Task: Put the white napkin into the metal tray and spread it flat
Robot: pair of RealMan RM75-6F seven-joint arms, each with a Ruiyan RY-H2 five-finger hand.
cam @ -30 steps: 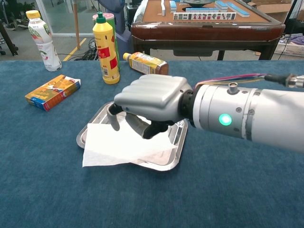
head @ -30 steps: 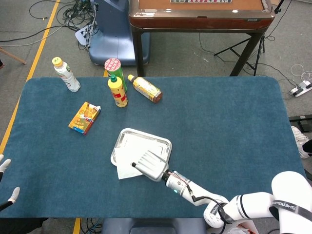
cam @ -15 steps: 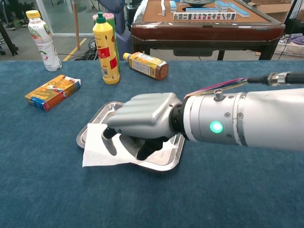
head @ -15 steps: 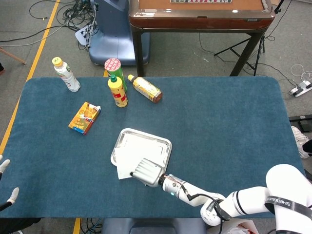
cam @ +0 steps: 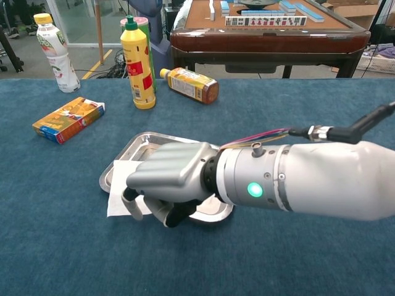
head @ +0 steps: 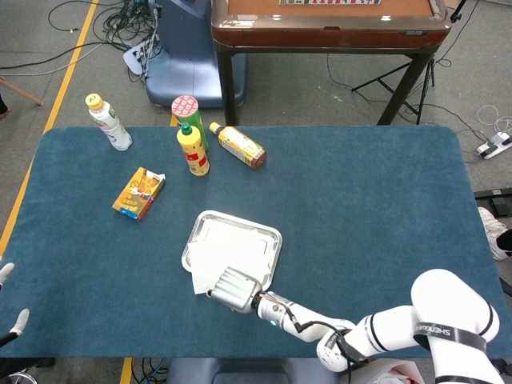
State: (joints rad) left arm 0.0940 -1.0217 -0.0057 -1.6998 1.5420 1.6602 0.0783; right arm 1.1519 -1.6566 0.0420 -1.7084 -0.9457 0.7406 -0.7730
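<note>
Curled fingers (cam: 137, 198) of the right hand (cam: 168, 180) press down on the white napkin (cam: 121, 185), perhaps pinching it; the grasp itself is hidden. The napkin lies half in the metal tray (head: 269, 237), one corner spilling over the tray's near edge onto the blue tablecloth (head: 376, 208). The left hand (head: 11, 320), fingers apart and holding nothing, sits far left of the tray. Beyond the tray stand bottles; past those, a wooden mahjong table (head: 328, 24) on grey floor.

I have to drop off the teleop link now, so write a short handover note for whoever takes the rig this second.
Right hand: fingers curled down over the white napkin at the near edge of the metal tray; a firm grip cannot be confirmed.
Left hand: idle at the table's left edge, holding nothing.
Done: napkin lies mostly in the tray.
Left: its near-left corner hangs over the rim onto the cloth; pull it inside and flatten.
</note>
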